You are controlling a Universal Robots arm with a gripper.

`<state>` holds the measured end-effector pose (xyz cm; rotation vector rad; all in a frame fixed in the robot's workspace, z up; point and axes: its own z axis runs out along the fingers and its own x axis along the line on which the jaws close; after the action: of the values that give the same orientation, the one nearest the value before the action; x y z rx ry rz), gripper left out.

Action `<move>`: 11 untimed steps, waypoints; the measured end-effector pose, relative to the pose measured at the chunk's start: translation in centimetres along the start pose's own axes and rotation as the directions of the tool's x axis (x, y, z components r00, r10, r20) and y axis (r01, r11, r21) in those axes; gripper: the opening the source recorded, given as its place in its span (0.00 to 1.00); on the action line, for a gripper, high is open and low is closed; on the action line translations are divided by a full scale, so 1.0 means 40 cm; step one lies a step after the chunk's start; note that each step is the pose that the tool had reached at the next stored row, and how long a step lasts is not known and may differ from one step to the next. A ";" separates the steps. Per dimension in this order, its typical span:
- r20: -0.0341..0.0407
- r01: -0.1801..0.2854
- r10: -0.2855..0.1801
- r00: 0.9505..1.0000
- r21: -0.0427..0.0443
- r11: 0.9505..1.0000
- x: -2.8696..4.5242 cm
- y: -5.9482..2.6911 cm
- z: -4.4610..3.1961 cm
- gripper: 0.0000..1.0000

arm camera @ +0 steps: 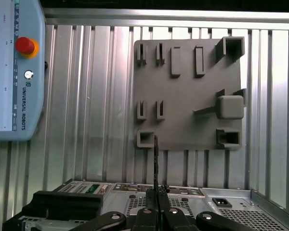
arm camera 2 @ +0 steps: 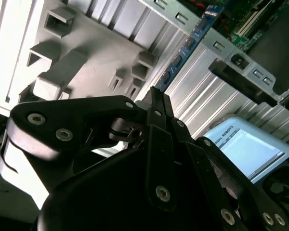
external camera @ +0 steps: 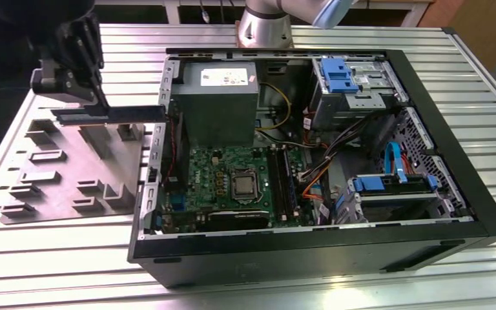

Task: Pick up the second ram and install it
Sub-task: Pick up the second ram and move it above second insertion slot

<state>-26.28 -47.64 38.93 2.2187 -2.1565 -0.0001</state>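
Plainly, your end effector [external camera: 101, 108] has its fingers clamped together on the second ram [external camera: 132, 114]. It holds the strip level in the air, over the gap between the grey fixture tray [external camera: 67, 174] and the open computer case [external camera: 317, 258]. The strip's free end is near the case's side wall; from the exterior view you cannot tell whether they touch.

There the ram reads as a dark bar. In the second wrist view you get its blue face and row of black chips [arm camera 2: 188, 43], running out from the fingertips beside the tray [arm camera 2: 91, 67]. In the first wrist view you see it edge-on, a thin dark line [arm camera: 155, 154] reaching out from the end effector [arm camera: 156, 195] to the tray's edge [arm camera: 183, 130], just beside a corner pocket.

Both wrist views also give you the teach pendant [arm camera: 12, 72] lying on the counter; its red emergency button [arm camera: 25, 44] shows in the first wrist view.

The case lies on its side with the panel off. Inside are the grey power supply [external camera: 217, 97], the green motherboard [external camera: 222, 171], loose cables [external camera: 317, 168] and blue drive caddies [external camera: 341, 74]. The tray carries moulded pockets and slots.

The counter [external camera: 59, 258] is ribbed aluminium. The arm's base [external camera: 265, 26] stands at its far edge, and a wooden panel [external camera: 485, 26] is at the exterior view's right.
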 end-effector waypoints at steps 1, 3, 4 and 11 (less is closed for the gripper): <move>0.000 0.000 0.000 1.000 0.000 1.000 0.000 -0.005 0.000 0.12; 0.000 0.000 0.000 1.000 0.000 1.000 0.001 -0.018 -0.001 0.12; 0.000 0.000 0.000 1.000 0.000 1.000 0.001 -0.025 -0.001 0.12; 0.000 0.000 0.000 1.000 0.000 1.000 0.002 -0.080 -0.003 0.12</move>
<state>-23.08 -47.65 38.94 2.2186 -2.1561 -0.0004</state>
